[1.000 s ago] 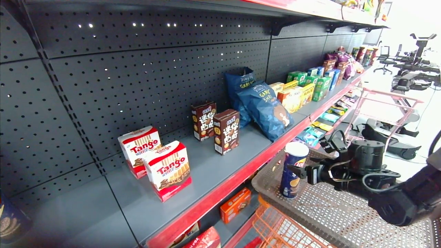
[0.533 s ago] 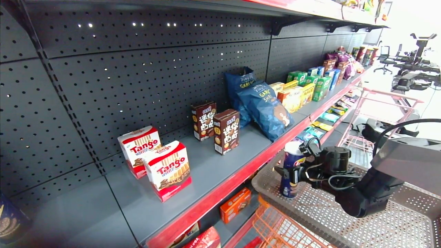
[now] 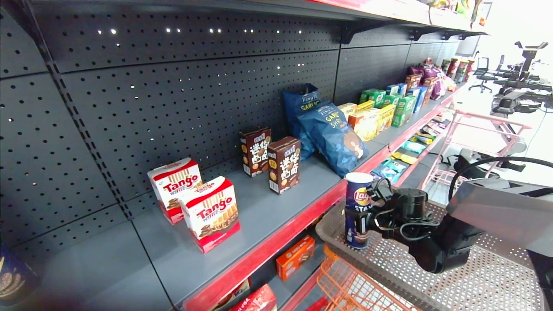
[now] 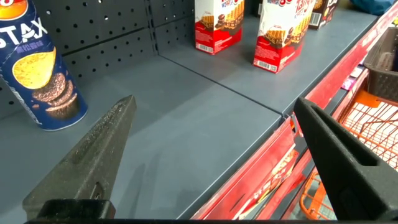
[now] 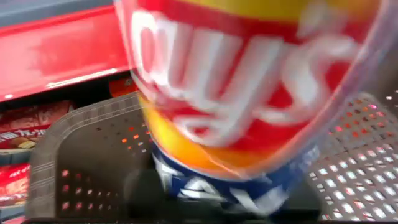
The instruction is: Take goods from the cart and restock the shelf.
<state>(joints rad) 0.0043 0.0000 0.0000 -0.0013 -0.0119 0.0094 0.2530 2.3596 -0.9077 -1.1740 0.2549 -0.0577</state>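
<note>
Your right gripper (image 3: 361, 214) grips the upright blue chip can (image 3: 357, 192) at the cart tray (image 3: 432, 268) corner. Your left gripper (image 4: 214, 111) hangs spread wide over the shelf (image 4: 186, 81).

We saw a tall chip can (image 3: 357, 207), dark blue with a white lid and a red-and-yellow logo, standing upright over the corner of the cart's grey perforated basket (image 3: 497, 276) nearest the shelf (image 3: 268, 207). The right gripper (image 3: 365, 214) had its jaws closed around the can's middle. We could not tell whether the can's base touched the basket. The can stood just beside the shelf's red front edge. The shelf was a grey board with a black pegboard back. A second can (image 4: 40, 68) of the same kind stood upright at the shelf's far left end, close to the back panel.
</note>
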